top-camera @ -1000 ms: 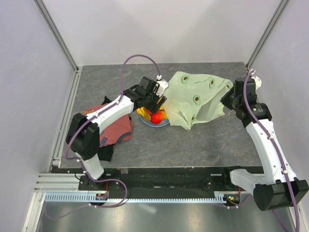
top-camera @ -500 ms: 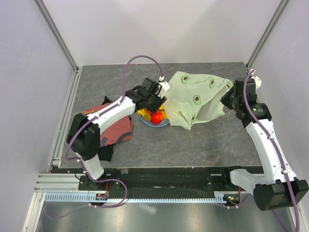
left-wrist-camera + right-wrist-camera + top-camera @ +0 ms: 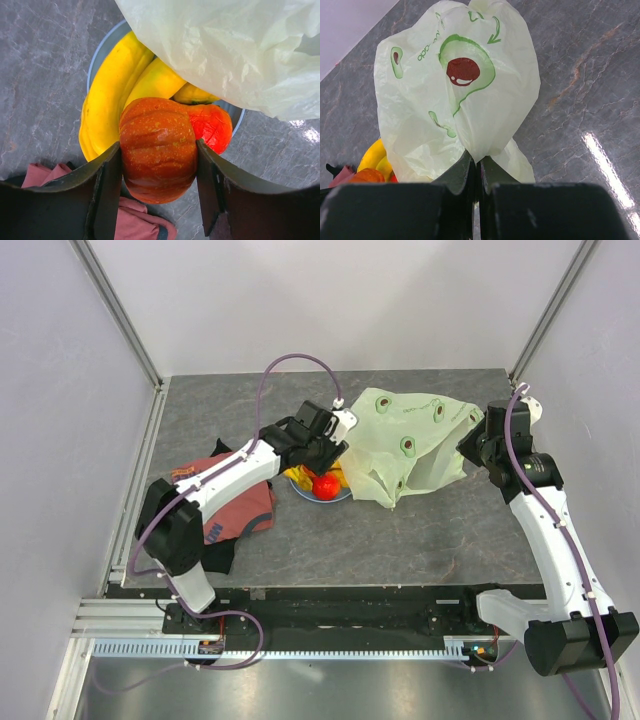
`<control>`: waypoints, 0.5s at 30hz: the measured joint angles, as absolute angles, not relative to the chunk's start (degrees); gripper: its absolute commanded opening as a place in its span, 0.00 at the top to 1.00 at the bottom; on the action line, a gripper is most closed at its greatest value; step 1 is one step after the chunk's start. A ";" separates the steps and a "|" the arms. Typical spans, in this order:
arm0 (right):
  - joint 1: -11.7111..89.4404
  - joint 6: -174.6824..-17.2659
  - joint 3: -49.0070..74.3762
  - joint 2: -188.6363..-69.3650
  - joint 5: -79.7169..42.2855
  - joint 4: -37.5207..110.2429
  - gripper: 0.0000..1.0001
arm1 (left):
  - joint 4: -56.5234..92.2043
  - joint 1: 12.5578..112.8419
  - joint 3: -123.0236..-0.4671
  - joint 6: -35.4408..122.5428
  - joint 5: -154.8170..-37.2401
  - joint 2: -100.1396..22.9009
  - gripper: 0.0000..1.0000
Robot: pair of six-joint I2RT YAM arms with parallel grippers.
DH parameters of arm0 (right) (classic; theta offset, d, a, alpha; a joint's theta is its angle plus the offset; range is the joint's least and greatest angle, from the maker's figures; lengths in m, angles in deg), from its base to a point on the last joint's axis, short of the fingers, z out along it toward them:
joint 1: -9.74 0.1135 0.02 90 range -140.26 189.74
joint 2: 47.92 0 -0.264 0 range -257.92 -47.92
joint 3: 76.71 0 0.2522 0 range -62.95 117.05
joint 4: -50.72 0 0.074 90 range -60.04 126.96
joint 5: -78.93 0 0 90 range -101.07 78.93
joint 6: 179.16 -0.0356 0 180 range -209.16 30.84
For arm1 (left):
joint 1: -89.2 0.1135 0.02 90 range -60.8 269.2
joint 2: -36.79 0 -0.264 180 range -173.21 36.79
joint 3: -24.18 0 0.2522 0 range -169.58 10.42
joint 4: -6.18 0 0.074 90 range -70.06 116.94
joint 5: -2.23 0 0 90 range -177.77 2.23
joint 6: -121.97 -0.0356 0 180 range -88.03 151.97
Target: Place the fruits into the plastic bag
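My left gripper point(image 3: 159, 150) is shut on an orange-red ribbed fruit point(image 3: 157, 165), with one finger pressed on each side. Whether it rests on the pile I cannot tell. Behind it, yellow bananas point(image 3: 112, 100) and a red fruit point(image 3: 212, 127) lie on the blue plate point(image 3: 101, 49). From above, the left gripper point(image 3: 325, 455) hovers over the plate point(image 3: 312, 497), at the plastic bag's point(image 3: 405, 440) left edge. The right gripper point(image 3: 480, 162) is shut on a bunched fold of the pale green bag point(image 3: 460, 95), holding it up at the bag's right end point(image 3: 468, 445).
A red printed T-shirt point(image 3: 235, 505) lies crumpled left of the plate, under the left arm, and its edge shows below the held fruit point(image 3: 135, 220). The bag's lower edge overhangs the plate's right side point(image 3: 225, 50). Grey marbled tabletop point(image 3: 400, 540) lies in front.
The left jaws have narrowed onto the orange-red fruit, and the left gripper has shifted slightly right toward the bag. The right arm and the bag have not moved.
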State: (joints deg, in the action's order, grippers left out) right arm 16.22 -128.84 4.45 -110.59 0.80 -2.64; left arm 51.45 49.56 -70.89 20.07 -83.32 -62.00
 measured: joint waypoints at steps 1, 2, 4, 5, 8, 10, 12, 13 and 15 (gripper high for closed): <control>16.20 -128.82 4.45 -110.59 0.78 -2.64 0.93 | 51.63 49.56 -71.24 20.14 -83.32 -61.78 0.56; 16.20 -128.82 4.45 -110.59 0.76 -2.64 0.93 | 51.63 49.56 -71.53 20.20 -83.32 -61.60 0.56; 16.20 -128.78 4.45 -110.59 0.67 -2.64 0.93 | 51.74 49.56 -72.42 20.49 -83.32 -61.21 0.58; 16.20 -128.73 4.45 -110.59 0.61 -2.64 0.93 | 51.76 49.56 -72.84 20.64 -83.32 -61.01 0.58; 16.07 -128.38 4.45 -110.59 0.39 -2.64 0.93 | 52.30 49.56 -74.44 21.40 -83.58 -60.42 0.58; 15.98 -128.36 4.45 -110.59 0.35 -2.62 0.93 | 53.11 49.56 -76.18 22.34 -84.63 -60.23 0.57; 15.93 -128.36 4.45 -110.59 0.28 -2.59 0.93 | 53.61 49.56 -78.44 23.65 -86.29 -60.23 0.57; 15.93 -128.36 4.45 -110.59 0.19 -2.59 0.93 | 53.99 49.56 -80.16 24.46 -87.71 -60.25 0.57; 15.93 -128.36 4.45 -110.59 0.11 -2.59 0.93 | 54.27 49.45 -84.45 26.32 -91.17 -60.40 0.57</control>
